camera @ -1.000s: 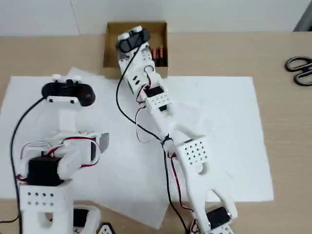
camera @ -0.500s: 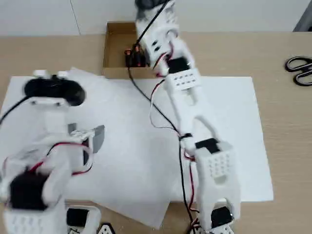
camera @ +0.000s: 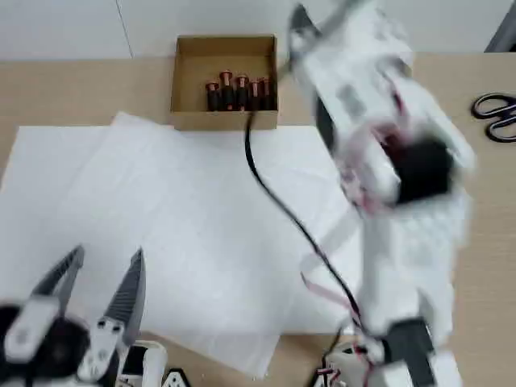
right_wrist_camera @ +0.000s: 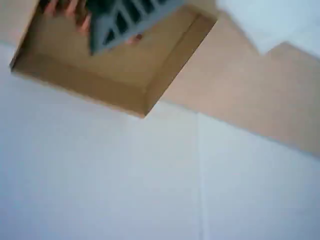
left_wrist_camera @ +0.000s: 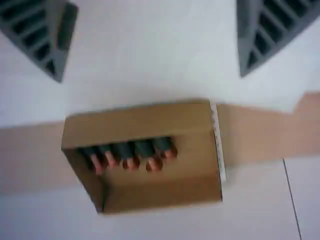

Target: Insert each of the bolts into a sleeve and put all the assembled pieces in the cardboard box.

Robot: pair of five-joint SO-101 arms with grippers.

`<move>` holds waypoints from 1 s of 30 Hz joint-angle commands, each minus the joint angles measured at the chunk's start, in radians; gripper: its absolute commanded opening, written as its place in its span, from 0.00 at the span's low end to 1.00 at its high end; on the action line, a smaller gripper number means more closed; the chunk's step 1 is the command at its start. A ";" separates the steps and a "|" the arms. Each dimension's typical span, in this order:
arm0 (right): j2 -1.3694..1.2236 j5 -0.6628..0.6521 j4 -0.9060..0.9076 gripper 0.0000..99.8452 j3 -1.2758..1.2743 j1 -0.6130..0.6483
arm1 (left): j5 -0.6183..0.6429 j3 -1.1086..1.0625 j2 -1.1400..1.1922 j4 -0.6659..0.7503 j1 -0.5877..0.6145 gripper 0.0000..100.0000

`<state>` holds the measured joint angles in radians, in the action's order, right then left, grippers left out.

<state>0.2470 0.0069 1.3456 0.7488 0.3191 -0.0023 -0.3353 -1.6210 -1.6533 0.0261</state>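
Bolts [camera: 239, 91], each in a sleeve, lie side by side in the box [camera: 184, 121] at the table's far side, long axes running away from the arms, copper ends farthest. Left gripper [camera: 109, 254] hangs spread and empty at the near edge of the paper [camera: 201, 218], well apart from the box. Right gripper [right_wrist_camera: 127, 17] hovers over the box's corner, much nearer; spread or closed, I cannot tell. The job looks finished to me.

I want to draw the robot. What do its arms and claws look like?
The arms are white plastic. The right arm has a black motor block, a black cable and red wires. The left claw has two dark grey pointed fingers, ribbed inside.
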 commanded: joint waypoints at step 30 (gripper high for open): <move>1.584 -0.014 0.039 0.22 -1.656 -0.216 | -0.006 -0.487 -0.199 0.121 0.006 0.21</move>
<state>1.7599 0.0054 1.4530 -0.7396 0.1427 -0.0023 -0.7465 -1.8113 -1.5873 0.0292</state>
